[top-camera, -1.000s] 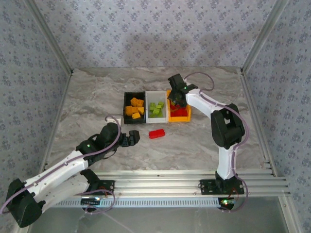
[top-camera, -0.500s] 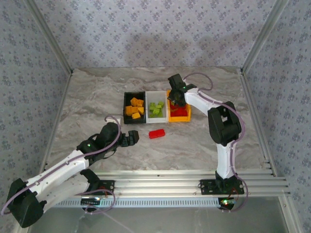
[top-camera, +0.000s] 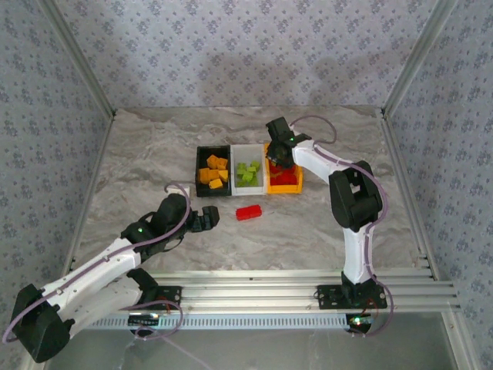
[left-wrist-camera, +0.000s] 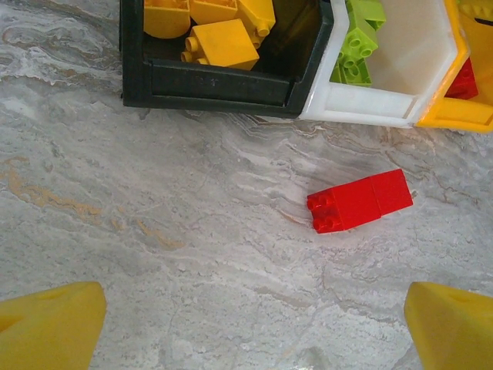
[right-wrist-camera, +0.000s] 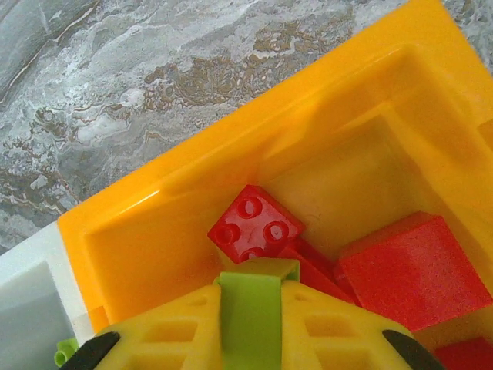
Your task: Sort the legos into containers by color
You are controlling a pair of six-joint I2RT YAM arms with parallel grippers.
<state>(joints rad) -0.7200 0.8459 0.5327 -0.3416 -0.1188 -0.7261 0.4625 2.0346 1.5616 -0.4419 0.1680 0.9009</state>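
Three joined containers stand mid-table: a black bin (top-camera: 202, 191) with orange-yellow legos (top-camera: 215, 171), a white bin (top-camera: 248, 148) with lime green legos (top-camera: 247, 172), and an orange-yellow bin (top-camera: 297, 182) with red legos (top-camera: 283, 178). My right gripper (top-camera: 279, 159) hangs low over the orange-yellow bin (right-wrist-camera: 177, 216). This right gripper (right-wrist-camera: 250, 284) is shut on a lime green lego (right-wrist-camera: 248, 324), just above a red lego (right-wrist-camera: 254, 223). A long red lego (top-camera: 248, 212) lies on the table in front of the bins. My left gripper (top-camera: 209, 220) stands wide open left of that long red lego (left-wrist-camera: 359, 202), touching nothing.
The left wrist view shows the black bin (left-wrist-camera: 223, 81), the white bin (left-wrist-camera: 362, 116) and a corner of the orange-yellow bin (left-wrist-camera: 458, 116) just beyond the loose red lego. Bare marble table (top-camera: 139, 177) surrounds the bins. Metal frame rails (top-camera: 293, 281) run along the near edge.
My right gripper's jaws have closed onto the lime green lego over the orange-yellow bin. The left arm has hardly moved and its jaws stay wide.
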